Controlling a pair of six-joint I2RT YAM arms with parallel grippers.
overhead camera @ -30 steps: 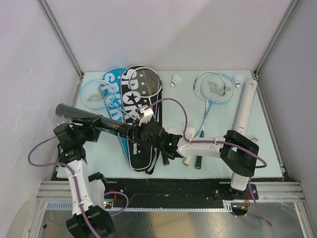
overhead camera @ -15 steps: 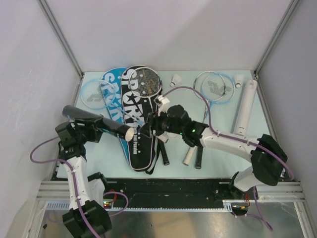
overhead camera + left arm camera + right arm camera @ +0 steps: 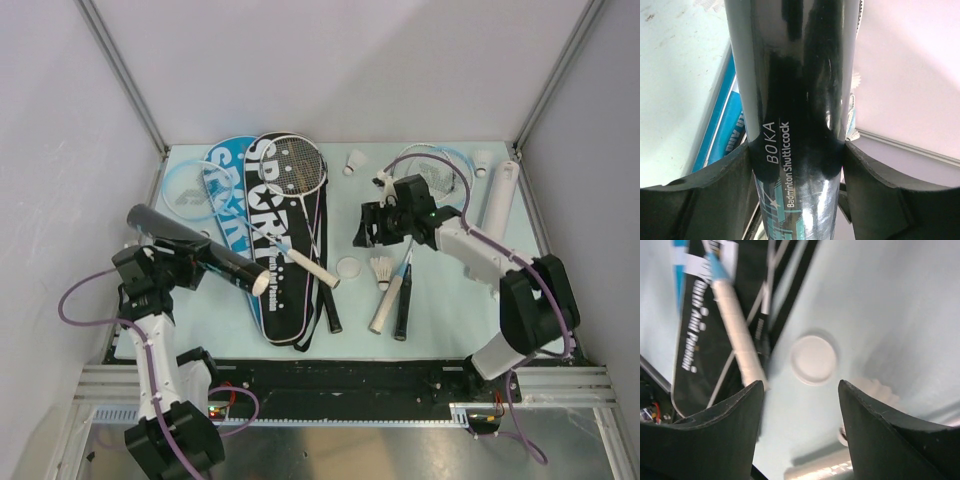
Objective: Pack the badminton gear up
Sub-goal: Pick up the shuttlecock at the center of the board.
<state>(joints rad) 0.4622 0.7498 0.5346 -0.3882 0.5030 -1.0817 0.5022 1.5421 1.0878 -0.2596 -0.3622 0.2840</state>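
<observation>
My left gripper (image 3: 178,260) (image 3: 796,170) is shut on the black shuttlecock tube (image 3: 215,262) (image 3: 795,90), held slanted above the table's left side; its lower end (image 3: 259,283) shows white. My right gripper (image 3: 372,226) (image 3: 800,405) hangs open and empty over the middle. Under it lie a round white cap (image 3: 349,267) (image 3: 813,359) and a shuttlecock (image 3: 381,270) (image 3: 875,390). A white-handled racket (image 3: 312,266) (image 3: 737,347) rests on the black SPORT cover (image 3: 272,230) (image 3: 692,355). The blue cover (image 3: 222,190) lies beside it.
Another racket (image 3: 430,175) lies at the back right, with two handles (image 3: 390,312) near the front. A white tube (image 3: 497,215) rests along the right edge. Two shuttlecocks (image 3: 355,160) (image 3: 484,160) sit at the back. A blue-framed racket (image 3: 183,188) peeks out far left.
My right gripper has drawn back from the black tube's open end toward the right and rear, and its jaws have opened. The left arm still holds the tube in about the same place.
</observation>
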